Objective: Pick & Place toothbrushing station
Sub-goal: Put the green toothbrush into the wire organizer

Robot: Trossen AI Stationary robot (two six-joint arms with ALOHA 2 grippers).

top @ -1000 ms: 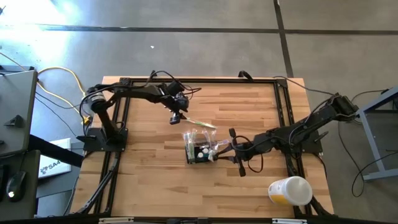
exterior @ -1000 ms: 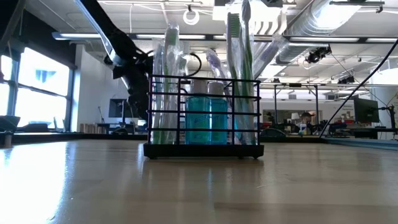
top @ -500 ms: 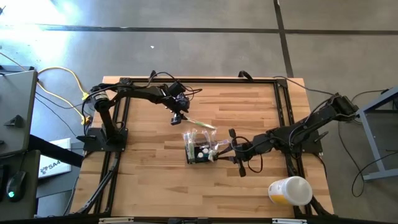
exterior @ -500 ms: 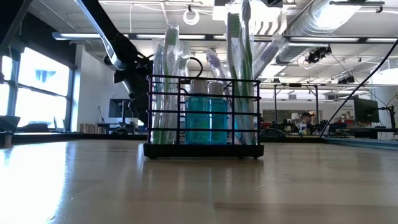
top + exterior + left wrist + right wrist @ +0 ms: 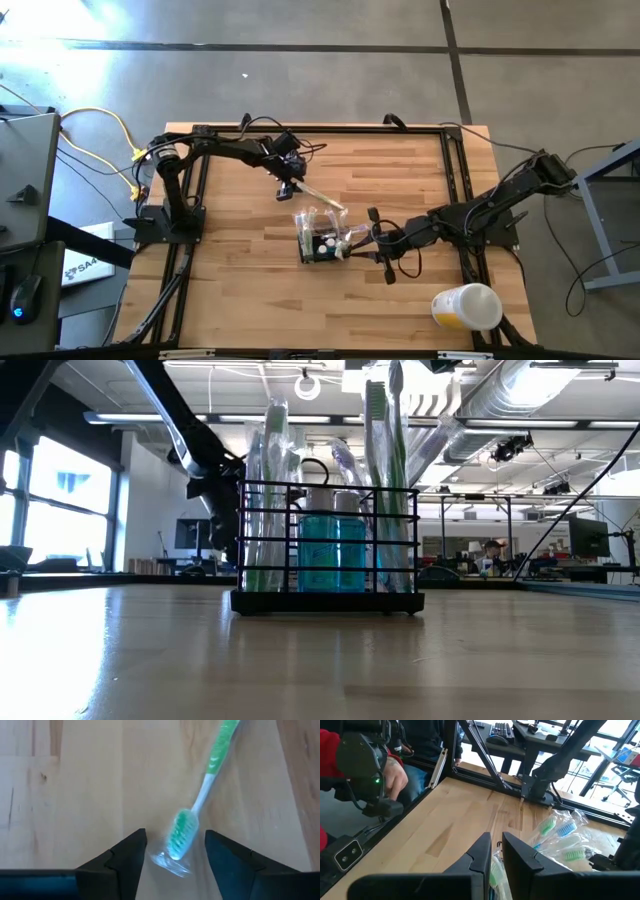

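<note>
- Centrally on the wooden table (image 5: 240, 290) we find the toothbrushing station (image 5: 322, 243), a small black wire caddy standing upright in the low view (image 5: 328, 548), with wrapped brushes and two blue bottles (image 5: 334, 553) inside it.
- We locate the left gripper (image 5: 286, 187) nearer the table's far edge, its arm stretched from the far-left corner; its fingers (image 5: 125, 857) stand apart on either side of the bristle end of a green toothbrush (image 5: 197, 815) in clear wrap. We cannot tell whether they touch it.
- We judge that the brush, lying slantwise from the gripper toward the caddy, could swing or slip if the grip takes only the loose wrapper.
- We also judge that its far end could catch on the brushes already in the caddy and tip the light box.
- Right gripper (image 5: 372, 236): beside the caddy's right side, arm reaching high from the table's right edge, fingers (image 5: 481, 854) nearly together, with wrapped brushes (image 5: 560, 837) just past them. We cannot see anything held between them.
- A white-and-yellow cup (image 5: 466, 306) lies near the table's near-right corner, well apart from both.
</note>
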